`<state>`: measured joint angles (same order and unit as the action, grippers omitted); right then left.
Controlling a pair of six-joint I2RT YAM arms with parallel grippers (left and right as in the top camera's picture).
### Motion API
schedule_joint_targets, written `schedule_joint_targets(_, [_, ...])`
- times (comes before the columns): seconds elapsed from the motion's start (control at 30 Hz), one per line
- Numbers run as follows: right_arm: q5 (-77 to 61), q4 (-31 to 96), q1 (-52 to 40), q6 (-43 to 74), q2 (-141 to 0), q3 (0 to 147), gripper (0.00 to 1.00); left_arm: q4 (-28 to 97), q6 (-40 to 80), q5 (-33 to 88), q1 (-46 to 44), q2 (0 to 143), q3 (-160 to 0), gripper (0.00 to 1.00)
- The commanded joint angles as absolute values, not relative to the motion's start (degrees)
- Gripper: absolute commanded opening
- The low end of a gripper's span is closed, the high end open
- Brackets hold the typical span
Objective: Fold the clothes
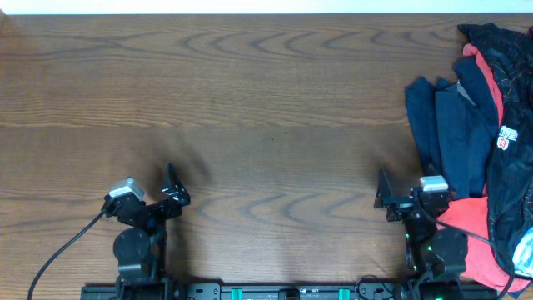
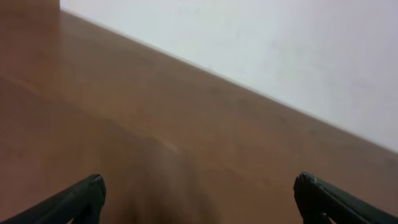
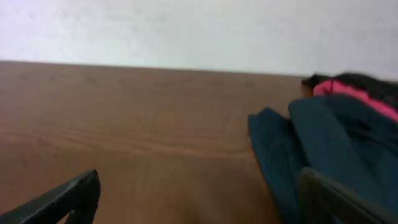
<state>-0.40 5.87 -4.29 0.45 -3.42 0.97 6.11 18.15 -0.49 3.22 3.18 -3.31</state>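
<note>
The clothes are heaped at the right edge of the tabletop, nothing yet spread out or folded. A navy garment is draped over the inner side of the heap. A red garment shows beneath it and again as a strip near the top. The black jersey is bunched along the outer edge, partly cut off by the frame.

Both pairs of jaws are raised above the near edge of the tabletop and hold nothing. The left jaws are seen spread wide over bare wood, well apart from the heap. The right jaws are likewise spread, just beside the navy cloth.

All 3 pieces can be judged light, limp and easily dragged. The jersey is probably of slick sports fabric (so a shallow pinch may slip). No stiffness can be relied on, so a lifted piece will sag and may pull its neighbours along.

Hold is best taken at an edge or corner of the topmost layer, the navy piece, pinched well into the fabric. With 1 layer gripped at a time, the piece could be drawn onto the open wood at centre. For spreading, 2 holds at shoulders or hem corners, 1 per arm, would be wanted.
</note>
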Motion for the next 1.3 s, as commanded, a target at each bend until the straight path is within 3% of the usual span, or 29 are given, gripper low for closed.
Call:
schedule_joint_targets(0.0, [0.64,10.26,-3.57,4.54,-7.16,5.3,0.99,10.28,17.63,1.04,3.42,8.12,-8.91,0.98])
schedule_joint_targets(0.5, [0.3,36.69,1.45,8.14,-50.22,40.25,0.99,44.31,15.94,1.04,3.42,44.42,-45.95,0.98])
schedule_joint_targets(0.63, [4.84,36.01,1.85,8.25,-57.23,43.72,0.99,45.47,15.99,1.06,3.42,48.36,-47.07,0.98])
schedule_joint_targets(0.67, [9.45,36.01,2.37,9.76,-58.65,43.92,0.95,45.65,15.99,1.06,3.42,48.9,-47.07,0.98])
schedule_joint_targets(0.87, [31.81,38.57,9.91,26.24,-66.3,43.77,0.94,46.5,15.99,1.06,3.42,50.04,-47.07,0.98])
schedule_joint_targets(1.07, [29.39,32.69,20.58,29.26,-75.57,43.77,0.94,46.48,16.01,1.06,3.42,50.04,-47.07,0.98])
schedule_joint_targets(1.27, [25.21,26.98,25.65,29.26,-84.77,43.77,0.91,46.5,16.01,1.06,3.42,50.06,-47.07,0.98])
